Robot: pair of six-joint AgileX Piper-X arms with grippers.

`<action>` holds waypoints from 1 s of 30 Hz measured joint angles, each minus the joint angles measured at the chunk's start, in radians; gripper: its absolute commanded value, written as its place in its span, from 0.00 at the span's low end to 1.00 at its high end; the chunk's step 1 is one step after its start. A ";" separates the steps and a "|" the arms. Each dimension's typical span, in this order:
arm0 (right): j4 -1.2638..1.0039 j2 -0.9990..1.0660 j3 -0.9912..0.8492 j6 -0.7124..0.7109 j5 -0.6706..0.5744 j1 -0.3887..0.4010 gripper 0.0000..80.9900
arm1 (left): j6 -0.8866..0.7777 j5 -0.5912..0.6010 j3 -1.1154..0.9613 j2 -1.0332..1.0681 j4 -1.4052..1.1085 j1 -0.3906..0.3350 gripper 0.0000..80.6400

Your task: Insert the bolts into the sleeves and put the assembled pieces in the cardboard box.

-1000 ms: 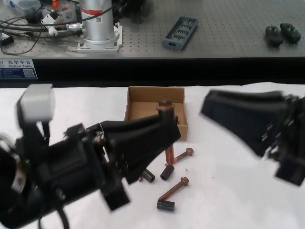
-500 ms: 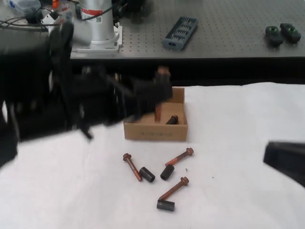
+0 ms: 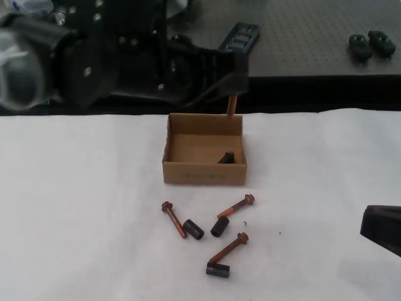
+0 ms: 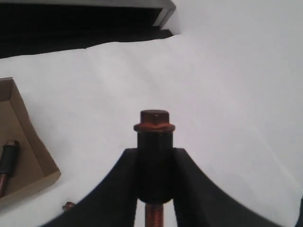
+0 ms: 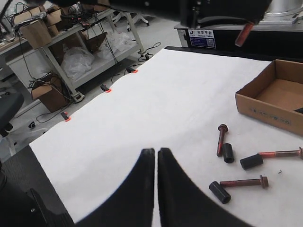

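Note:
My left gripper (image 3: pixel 234 76) hangs above the far rim of the cardboard box (image 3: pixel 203 173), shut on a black sleeve (image 4: pixel 154 170) with a copper bolt (image 4: pixel 154 120) through it. The bolt's shaft (image 3: pixel 232 104) points down toward the box. One assembled piece (image 3: pixel 226 157) lies inside the box. Three loose bolts (image 3: pixel 173 218) (image 3: pixel 237 205) (image 3: pixel 229 248) and three black sleeves (image 3: pixel 193 229) (image 3: pixel 219 227) (image 3: pixel 217 270) lie on the white cloth in front of it. My right gripper (image 5: pixel 156 153) is shut and empty, high over the cloth near its front right edge (image 3: pixel 382 229).
White cloth (image 3: pixel 81 207) covers the bench, with wide bare areas left and right of the parts. Behind it runs a dark gap, then a perforated table holding a blue-grey rack (image 3: pixel 238 39) and two small black parts (image 3: pixel 371 42). Shelves and boxes stand beside the bench (image 5: pixel 52 42).
My left arm has moved from over the loose parts and swung back, carrying the sleeved bolt to above the box's far edge. The right arm has pulled away to the lower right.

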 measured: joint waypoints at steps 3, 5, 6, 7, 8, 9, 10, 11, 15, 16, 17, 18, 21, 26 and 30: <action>0.000 0.000 0.000 0.000 0.000 0.000 0.04 | 0.000 -0.028 -0.102 0.084 0.091 0.000 0.01; 0.000 0.000 0.000 0.000 0.000 0.000 0.04 | 0.006 -0.040 -0.135 0.112 0.114 0.000 0.01; 0.000 0.000 0.000 0.000 0.000 0.000 0.04 | 0.009 -0.049 -0.164 0.133 0.129 0.000 0.01; 0.000 0.000 0.000 0.000 0.000 0.000 0.04 | 0.014 -0.062 -0.192 0.158 0.144 0.000 0.01; 0.000 0.000 0.000 0.000 0.000 0.000 0.04 | 0.016 -0.071 -0.235 0.200 0.165 0.000 0.01; 0.000 0.000 0.000 0.000 0.000 0.000 0.04 | 0.018 -0.082 -0.258 0.222 0.175 0.000 0.01; 0.000 0.000 0.000 0.000 0.000 0.000 0.04 | 0.019 -0.092 -0.294 0.264 0.183 0.000 0.01; 0.000 0.000 0.000 0.000 0.000 0.000 0.04 | 0.023 -0.108 -0.313 0.285 0.190 0.000 0.01; 0.000 0.000 0.000 0.000 0.000 0.000 0.04 | 0.045 -0.151 -0.357 0.340 0.207 0.000 0.01; 0.000 0.000 0.000 0.000 0.000 0.000 0.04 | 0.049 -0.161 -0.371 0.358 0.213 0.000 0.01; 0.000 0.000 0.000 0.000 0.000 0.000 0.04 | 0.053 -0.169 -0.382 0.374 0.219 0.000 0.01; 0.000 0.000 0.000 0.000 0.000 0.000 0.04 | 0.053 -0.173 -0.392 0.391 0.223 0.000 0.01; 0.000 0.000 0.000 0.000 0.000 0.000 0.04 | 0.057 -0.180 -0.409 0.436 0.226 0.000 0.01; 0.023 0.000 0.000 0.000 0.000 0.000 0.04 | 0.060 -0.227 -0.417 0.485 0.226 0.000 0.01; 0.061 0.000 0.000 0.000 0.000 0.000 0.04 | 0.065 -0.244 -0.417 0.512 0.229 0.004 0.01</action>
